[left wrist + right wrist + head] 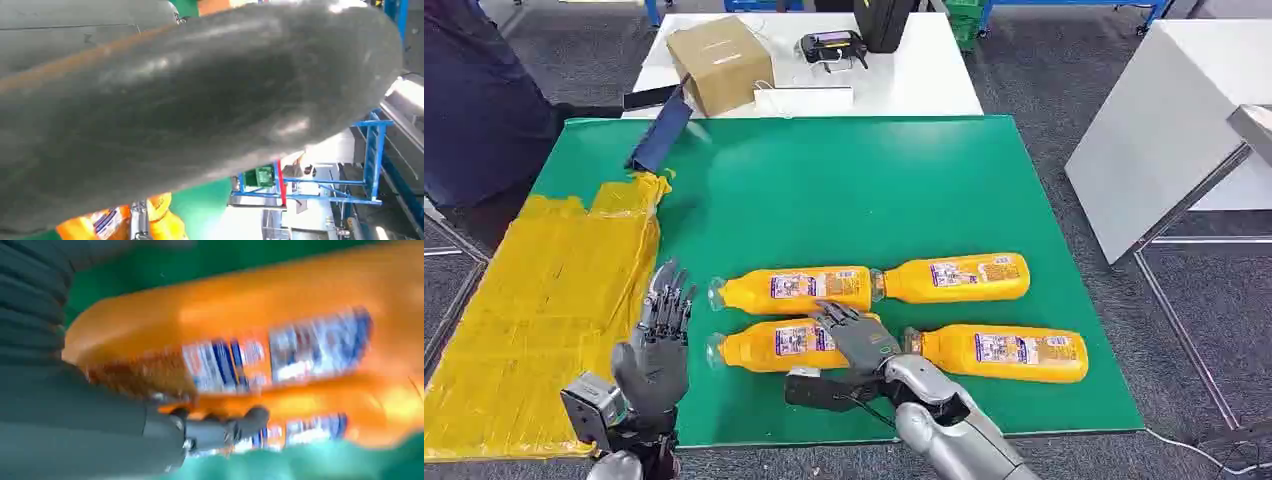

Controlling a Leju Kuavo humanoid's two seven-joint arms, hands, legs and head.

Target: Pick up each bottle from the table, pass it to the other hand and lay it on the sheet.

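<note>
On the near-left orange bottle (789, 345) rests our right hand (856, 335), palm down over the bottle's base end, fingers draped across the label; whether they have closed around it we cannot tell from the head view. Our right wrist view brings it close: dark fingers (225, 427) lie in the seam between two orange bodies, the nearer bottle (240, 345) blurred, so a true grip stays unclear there too. Our left hand (659, 340) stands upright just left of that bottle's neck, fingers spread and pointing away from us, holding nothing. Its wrist view adds little beyond its own grey thumb (190, 100), with a slice of orange bottle (110, 222) past the thumb.

Beyond the near-left bottle lies the far-left bottle (796, 289), parallel and just beside it, neck likewise pointing left. To the right of the near-left bottle lies a third bottle (1004, 352), and beyond that one a fourth bottle (959, 278); both have their necks turned toward the left pair. All four lie flat on the green table (844, 190).

Left of the near-left bottle, past our left hand, the yellow sheet (534, 310) covers the table's edge. At the far end of the sheet stands a blue flat object (662, 135), held by no one. Farther still sit a cardboard box (719, 62) and a handheld controller (832, 46) on a white table (924, 75).
</note>
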